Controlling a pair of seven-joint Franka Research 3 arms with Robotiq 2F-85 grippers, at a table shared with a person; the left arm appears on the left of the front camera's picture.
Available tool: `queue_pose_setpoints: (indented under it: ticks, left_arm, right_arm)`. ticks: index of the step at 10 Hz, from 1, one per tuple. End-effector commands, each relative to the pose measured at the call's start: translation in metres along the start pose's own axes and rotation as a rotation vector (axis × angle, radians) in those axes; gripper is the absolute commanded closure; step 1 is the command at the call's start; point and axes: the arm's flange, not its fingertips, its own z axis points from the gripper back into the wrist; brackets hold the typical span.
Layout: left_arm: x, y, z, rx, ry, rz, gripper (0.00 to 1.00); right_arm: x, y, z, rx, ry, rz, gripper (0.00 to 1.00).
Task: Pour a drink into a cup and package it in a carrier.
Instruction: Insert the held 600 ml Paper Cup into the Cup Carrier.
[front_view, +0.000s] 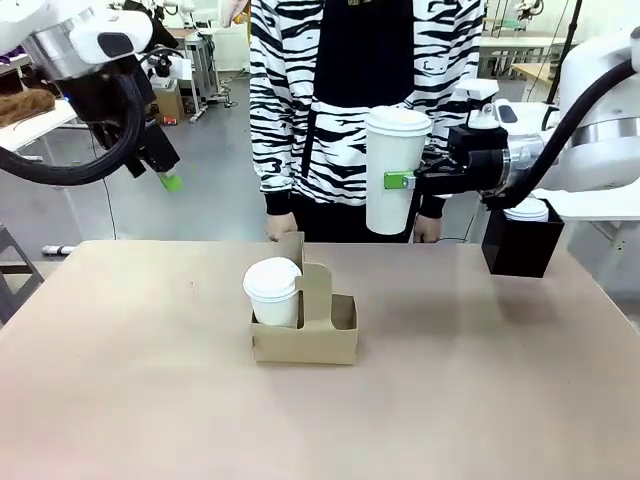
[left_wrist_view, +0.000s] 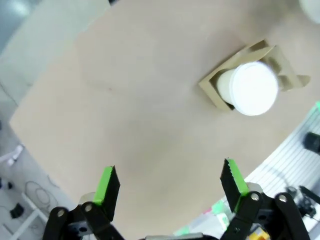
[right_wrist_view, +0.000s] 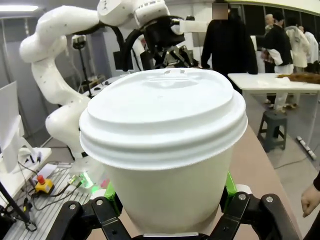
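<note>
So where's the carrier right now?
In the front view the carrier sits in the middle of the table, a lidded cup in its left pocket, right pocket empty.

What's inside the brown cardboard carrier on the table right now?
One lidded white paper cup stands in a pocket of the brown cardboard carrier; the other pocket is empty. Its lid hides whatever is inside.
</note>
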Motion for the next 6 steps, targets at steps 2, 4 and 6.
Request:
queue_pose_setpoints:
  ticks: [2,4,6]
  left_arm:
    - [0.007,-0.004,0.016,0.027,0.028,0.037,0.00]
    - [-0.002,0.011,-0.002,0.016,-0.016,-0.038,0.00]
    - [-0.033,0.053,-0.003,-0.007,-0.098,-0.087,0.00]
  right_arm:
    - [0.002,0.003,-0.004,0.033,0.023,-0.005,0.14]
    - [-0.003,0.009,-0.003,0.090,-0.033,0.055,0.14]
    - [-0.026,0.006,-0.026,0.154,-0.040,0.108,0.14]
